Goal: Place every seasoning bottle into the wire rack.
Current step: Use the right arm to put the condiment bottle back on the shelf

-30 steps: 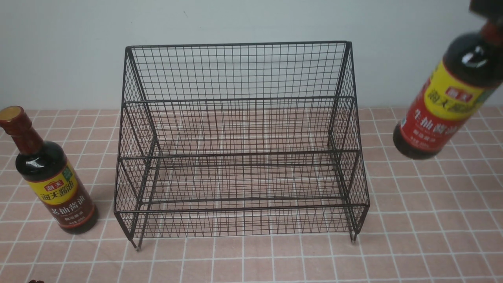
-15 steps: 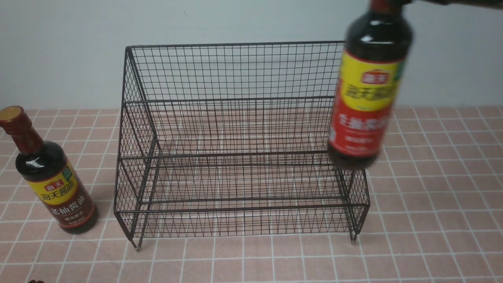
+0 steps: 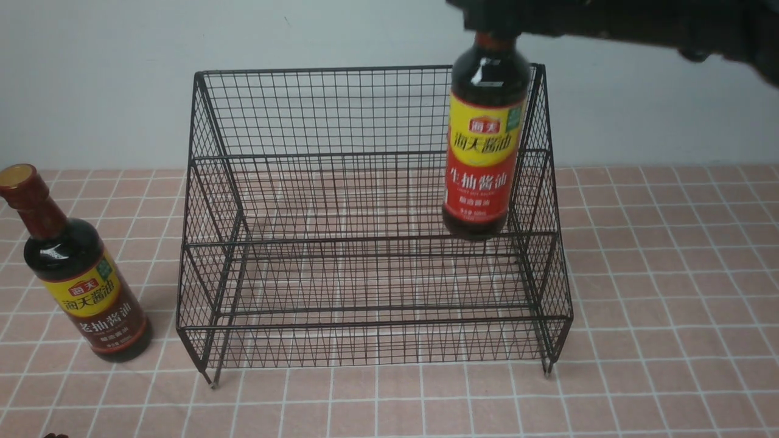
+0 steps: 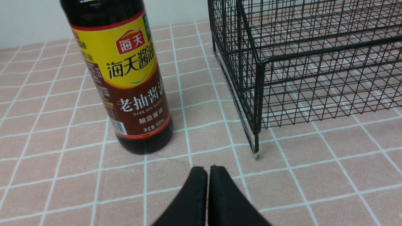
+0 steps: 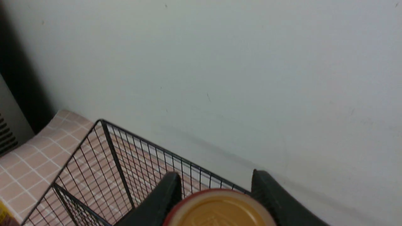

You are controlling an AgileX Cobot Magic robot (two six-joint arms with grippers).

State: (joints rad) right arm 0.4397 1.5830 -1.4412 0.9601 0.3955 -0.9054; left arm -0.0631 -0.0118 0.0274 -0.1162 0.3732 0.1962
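Note:
The black wire rack (image 3: 365,201) stands mid-table, both tiers bare. My right gripper (image 3: 494,27) is shut on the neck of the red-band soy bottle (image 3: 484,146), which hangs upright in the air over the rack's right part. In the right wrist view its tan cap (image 5: 220,208) sits between my two fingers (image 5: 166,191), with the rack's top edge (image 5: 141,147) beyond. The dark-brown soy bottle (image 3: 79,274) stands on the table left of the rack. In the left wrist view my left gripper (image 4: 208,171) is shut and empty, low over the table, near that bottle (image 4: 125,78) and the rack's corner leg (image 4: 257,150).
The table is covered with a pink tiled cloth (image 3: 669,304). A pale wall (image 3: 91,73) runs close behind the rack. My right arm (image 3: 669,24) reaches in from the upper right.
My right arm has carried the red-band bottle leftward from the far right to over the rack's right part, and it now hangs upright. The left bottle and rack have not moved.

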